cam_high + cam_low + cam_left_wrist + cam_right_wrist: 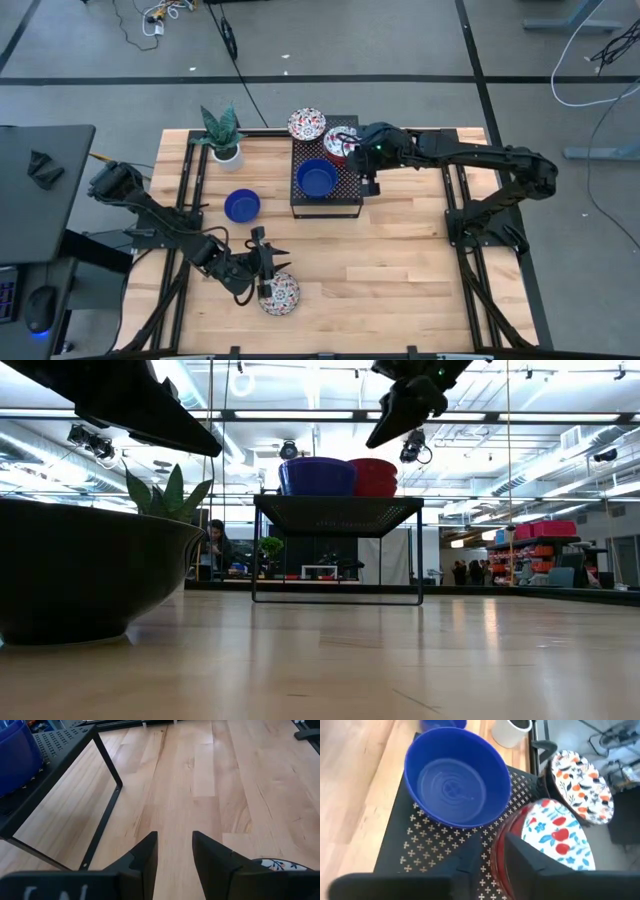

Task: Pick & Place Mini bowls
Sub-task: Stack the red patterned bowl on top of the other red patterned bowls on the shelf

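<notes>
A black perforated stand (348, 200) carries a blue mini bowl (317, 180), a red-walled floral bowl (338, 146) and a floral bowl (306, 124) at its far left corner. Another blue bowl (242, 205) rests on the table, and a floral bowl (279, 294) sits near the table's near edge. My right gripper (492, 862) is closing on the red-walled bowl (555, 837), one finger on either side of its rim. My left gripper (175, 855) is open and empty over bare table, with the floral bowl (277, 865) beside it.
A white plant pot (226, 152) stands at the table's far left. Bare wood lies to the right of and in front of the stand (60, 750). In the low view a bowl (90, 575) shows dark and large close to the camera.
</notes>
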`<state>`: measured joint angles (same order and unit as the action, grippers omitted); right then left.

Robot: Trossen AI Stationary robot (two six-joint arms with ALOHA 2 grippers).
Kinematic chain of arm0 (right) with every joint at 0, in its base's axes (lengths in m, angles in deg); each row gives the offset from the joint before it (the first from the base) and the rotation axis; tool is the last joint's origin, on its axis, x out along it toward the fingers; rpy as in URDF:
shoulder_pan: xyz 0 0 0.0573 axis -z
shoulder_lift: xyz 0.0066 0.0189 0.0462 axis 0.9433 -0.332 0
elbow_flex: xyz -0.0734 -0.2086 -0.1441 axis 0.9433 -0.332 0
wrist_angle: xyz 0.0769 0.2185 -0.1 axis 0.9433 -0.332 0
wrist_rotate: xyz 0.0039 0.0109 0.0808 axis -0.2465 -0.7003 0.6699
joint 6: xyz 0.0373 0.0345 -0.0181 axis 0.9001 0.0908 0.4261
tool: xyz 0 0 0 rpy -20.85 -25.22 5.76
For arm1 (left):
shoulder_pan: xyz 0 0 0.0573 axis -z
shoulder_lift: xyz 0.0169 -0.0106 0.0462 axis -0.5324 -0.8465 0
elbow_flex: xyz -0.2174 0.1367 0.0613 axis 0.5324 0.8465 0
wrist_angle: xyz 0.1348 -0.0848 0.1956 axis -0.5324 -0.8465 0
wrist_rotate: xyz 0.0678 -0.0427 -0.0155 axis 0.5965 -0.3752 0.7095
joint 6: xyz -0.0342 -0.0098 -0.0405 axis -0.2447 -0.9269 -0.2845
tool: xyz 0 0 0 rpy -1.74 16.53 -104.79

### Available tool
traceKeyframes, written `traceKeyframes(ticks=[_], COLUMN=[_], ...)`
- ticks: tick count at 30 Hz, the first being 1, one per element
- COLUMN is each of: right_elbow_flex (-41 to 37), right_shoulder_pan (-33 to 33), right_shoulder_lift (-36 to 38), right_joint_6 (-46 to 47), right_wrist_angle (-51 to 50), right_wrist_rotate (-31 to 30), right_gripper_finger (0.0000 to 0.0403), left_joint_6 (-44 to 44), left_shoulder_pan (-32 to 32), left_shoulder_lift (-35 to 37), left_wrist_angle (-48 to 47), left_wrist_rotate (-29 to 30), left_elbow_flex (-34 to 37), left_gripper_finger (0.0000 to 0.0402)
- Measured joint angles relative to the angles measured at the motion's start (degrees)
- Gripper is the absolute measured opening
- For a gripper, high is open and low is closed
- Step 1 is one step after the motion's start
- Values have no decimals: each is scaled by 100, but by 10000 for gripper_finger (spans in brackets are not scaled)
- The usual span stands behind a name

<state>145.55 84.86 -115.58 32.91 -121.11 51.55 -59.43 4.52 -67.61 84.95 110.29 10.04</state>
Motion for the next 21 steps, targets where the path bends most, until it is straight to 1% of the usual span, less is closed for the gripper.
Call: traceKeyframes(ticks=[4, 9, 11, 17, 21], right_elbow_flex=[0, -2, -2, -2, -2], right_shoulder_pan=[164, 270, 270, 270, 270], right_shoulder_lift=[-6, -86, -86, -88, -88], right_joint_6=[271, 420, 382, 323, 448], right_wrist_angle=[-9, -14, -10, -12, -89], right_wrist_rotate=[-15, -14, 4, -1, 2], right_gripper_finger=[45, 6, 4, 15, 11], left_joint_6=[0, -1, 0, 0, -1], left_shoulder_pan=[0, 1, 1, 0, 2], left_shoulder_lift=[-2, -2, -2, -2, -2], left_wrist_angle=[0, 7, 7, 11, 13], left_wrist_rotate=[2, 0, 0, 0, 0], left_elbow_flex=[0, 0, 0, 0, 0], left_gripper_finger=[126, 126, 126, 126, 126])
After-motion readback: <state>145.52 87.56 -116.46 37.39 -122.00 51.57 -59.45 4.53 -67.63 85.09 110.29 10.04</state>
